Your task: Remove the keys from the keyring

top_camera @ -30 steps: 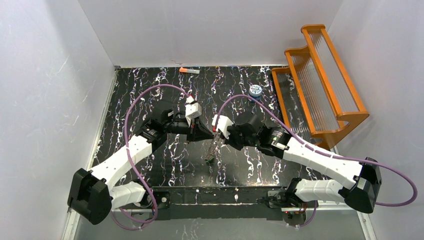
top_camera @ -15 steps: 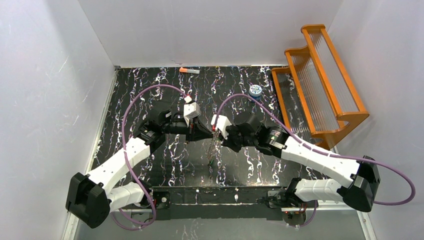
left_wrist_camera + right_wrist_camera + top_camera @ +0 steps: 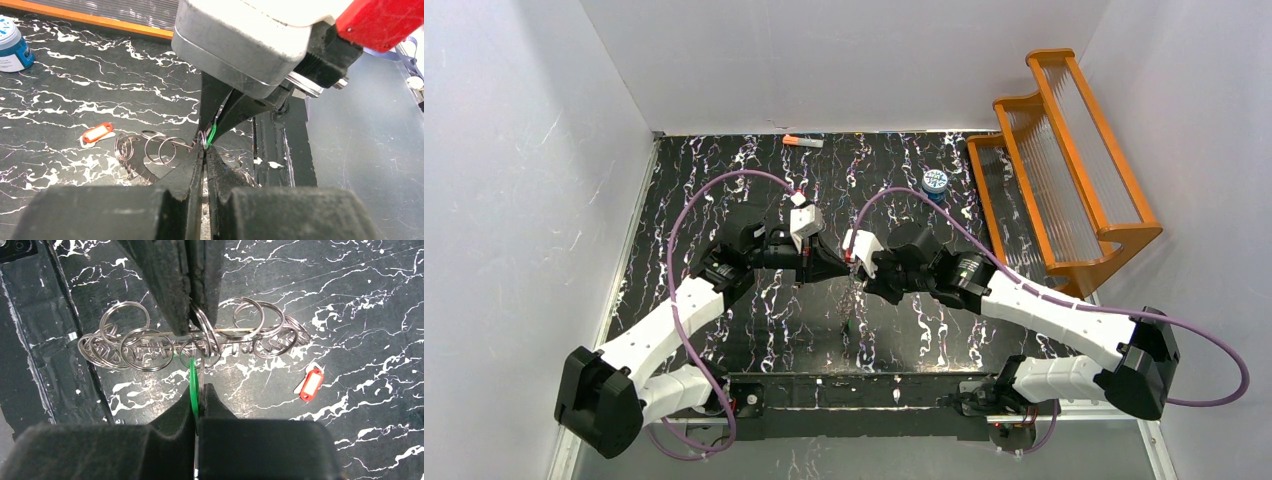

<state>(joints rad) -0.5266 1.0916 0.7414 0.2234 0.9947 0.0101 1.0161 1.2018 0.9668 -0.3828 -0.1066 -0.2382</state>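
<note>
A black table with white marble veining carries a stepped orange wooden rack with clear ribbed shelves along its right side. Over the table's middle the two white-and-black arms meet tip to tip. The left gripper has its fingers pressed together on one loop of the keyring, which shows here as a bunch of silver wire split rings strung in a row, spreading out to both sides of those fingers. The right gripper faces it from just beside, pinching the green key, a thin bright-green plastic strip seen edge-on. The strip's far end meets a small loop in the middle of the bunch, right next to the left fingertips. A small round blue-and-white canister stands near the rack, and an orange-and-grey stick lies at the far edge. The red key, with a red plastic head and white window, lies flat on the table, apart from the rings and both grippers.
</note>
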